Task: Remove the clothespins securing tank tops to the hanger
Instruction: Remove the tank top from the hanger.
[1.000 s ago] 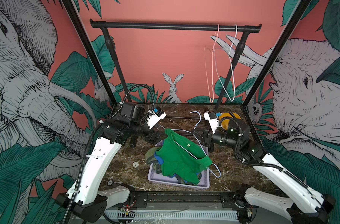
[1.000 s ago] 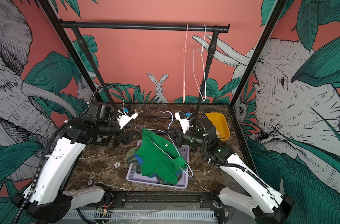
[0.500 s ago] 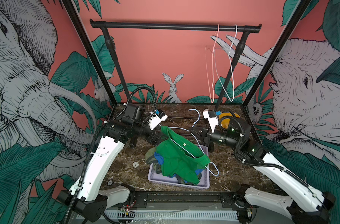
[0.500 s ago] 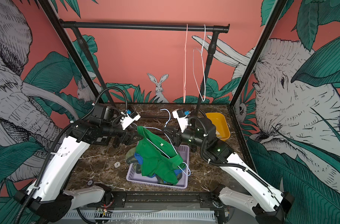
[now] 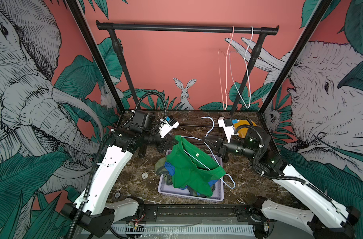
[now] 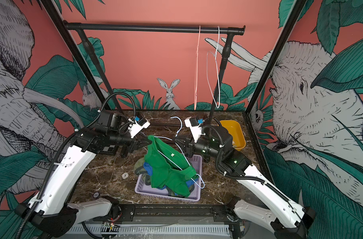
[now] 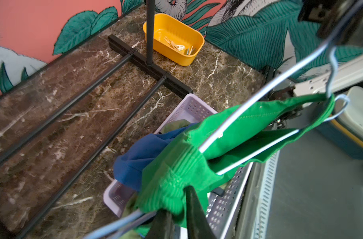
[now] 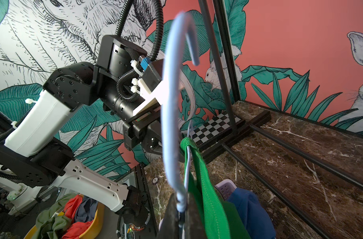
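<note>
- Low in the centre of both top views, a lilac basket sits on the marble worktop, with a blue tank top and an olive tank top heaped inside.
- Above the basket, a green tank top drapes from a pale blue wire hanger that is held tilted.
- At mid-frame the left end effector is pressed together on the green tank top's strap, at the hanger's corner.
- Facing it, the right end effector is pinching the hanger's neck just below the hook.
- Further back, at the right, a yellow tub holds loose clothespins, seen in the left wrist view.
- Farthest back, two bare hangers hang from the black rail.
</note>
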`<state>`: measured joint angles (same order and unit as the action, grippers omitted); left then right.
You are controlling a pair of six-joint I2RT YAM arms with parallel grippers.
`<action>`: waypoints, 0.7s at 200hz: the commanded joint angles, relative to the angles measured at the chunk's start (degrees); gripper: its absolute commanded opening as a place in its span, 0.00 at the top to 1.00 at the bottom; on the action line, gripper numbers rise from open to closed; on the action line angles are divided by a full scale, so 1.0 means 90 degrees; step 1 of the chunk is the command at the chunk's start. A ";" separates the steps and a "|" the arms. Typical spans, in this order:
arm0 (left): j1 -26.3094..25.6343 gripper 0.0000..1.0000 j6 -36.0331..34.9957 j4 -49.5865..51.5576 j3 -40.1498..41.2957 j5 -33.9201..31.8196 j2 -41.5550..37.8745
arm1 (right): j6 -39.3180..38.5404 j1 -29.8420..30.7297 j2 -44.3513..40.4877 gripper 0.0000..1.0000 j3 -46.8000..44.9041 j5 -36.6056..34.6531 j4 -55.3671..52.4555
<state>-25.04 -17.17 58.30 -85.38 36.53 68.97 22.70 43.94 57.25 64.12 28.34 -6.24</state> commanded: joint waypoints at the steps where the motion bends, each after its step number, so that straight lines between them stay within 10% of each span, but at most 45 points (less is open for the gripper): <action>1: 0.0015 1.00 0.0059 -0.0048 0.0024 0.0145 -0.0120 | -0.0159 0.0050 -0.0174 1.00 -0.0021 0.0015 0.0294; 140: 0.1032 1.00 0.0692 -0.0313 -0.0049 0.0019 -0.0412 | -0.0849 0.0049 -0.1863 1.00 -0.0542 -0.0574 -0.1157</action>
<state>-16.93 -13.45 57.69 -85.36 36.93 66.26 16.21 44.14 42.54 59.31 21.71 -16.67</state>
